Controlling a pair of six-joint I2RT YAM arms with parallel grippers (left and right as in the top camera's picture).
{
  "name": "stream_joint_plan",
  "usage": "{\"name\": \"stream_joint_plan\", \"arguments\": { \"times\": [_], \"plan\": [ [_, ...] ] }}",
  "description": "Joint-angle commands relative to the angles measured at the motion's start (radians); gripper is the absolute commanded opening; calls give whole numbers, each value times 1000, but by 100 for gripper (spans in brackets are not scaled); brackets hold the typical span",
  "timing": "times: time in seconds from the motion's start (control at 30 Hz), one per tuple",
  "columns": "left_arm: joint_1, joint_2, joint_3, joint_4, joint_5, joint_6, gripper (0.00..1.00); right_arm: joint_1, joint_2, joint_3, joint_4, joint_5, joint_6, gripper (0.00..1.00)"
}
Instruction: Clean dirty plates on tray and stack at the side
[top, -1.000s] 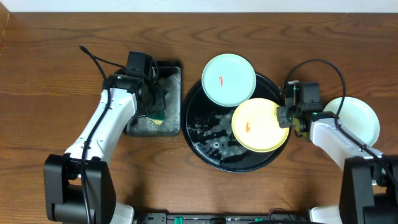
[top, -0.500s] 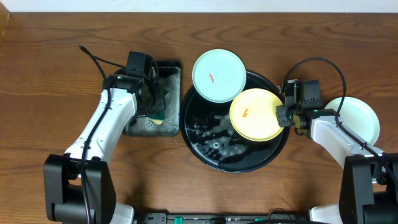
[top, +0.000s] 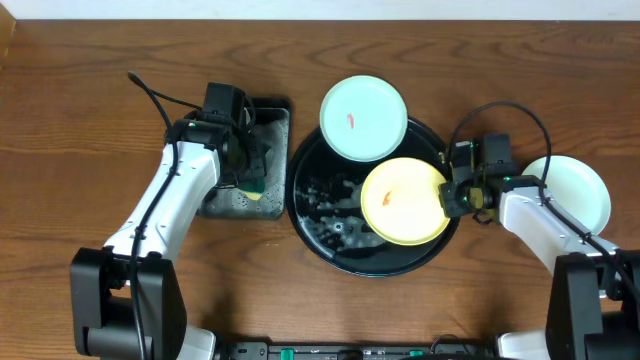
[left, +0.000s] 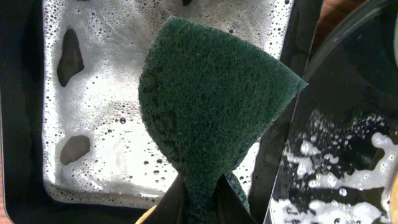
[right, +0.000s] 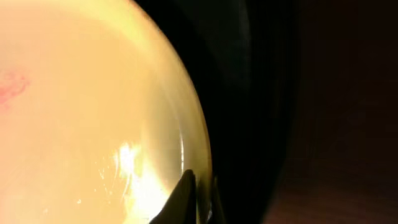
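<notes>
The round black tray (top: 330, 215) holds soapy water. A pale yellow plate (top: 405, 200) with a red smear lies in its right half. My right gripper (top: 450, 195) is shut on that plate's right rim; the right wrist view shows the jaws (right: 200, 196) pinching the yellow plate's (right: 81, 112) edge. A mint-blue plate (top: 363, 118) with a red smear rests on the tray's far rim. A third pale plate (top: 570, 190) lies on the table at the right. My left gripper (top: 248, 170) is shut on a green sponge (left: 211, 112), fingers (left: 202, 208) over the foam.
The rectangular black sponge tray (top: 225, 200) with white foam (left: 112, 93) sits just left of the round tray, whose rim (left: 311, 93) shows in the left wrist view. A black cable (top: 150, 95) trails behind the left arm. Brown wooden table (top: 80, 150) surrounds everything.
The right gripper has closed on the yellow plate's rim and nudged it left. The mint plate and round tray shifted slightly. The left arm has not moved.
</notes>
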Motion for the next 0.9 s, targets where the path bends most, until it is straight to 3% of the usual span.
{"name": "stream_joint_plan", "arguments": {
  "times": [0.0,0.13,0.3,0.43,0.87],
  "plan": [
    [4,5,-4,-3,-5,17,10,11,-29,-14,-14,-58,-16,21],
    [4,5,-4,-3,-5,17,10,11,-70,-14,1,-92,-16,18],
    [4,5,-4,-3,-5,17,10,11,-90,-14,0,-111,18,23],
    [4,5,-4,-3,-5,17,10,11,-69,-18,-11,-115,51,12],
    [4,5,-4,-3,-5,17,10,79,-39,-38,128,-222,-10,12]
  ]
}}
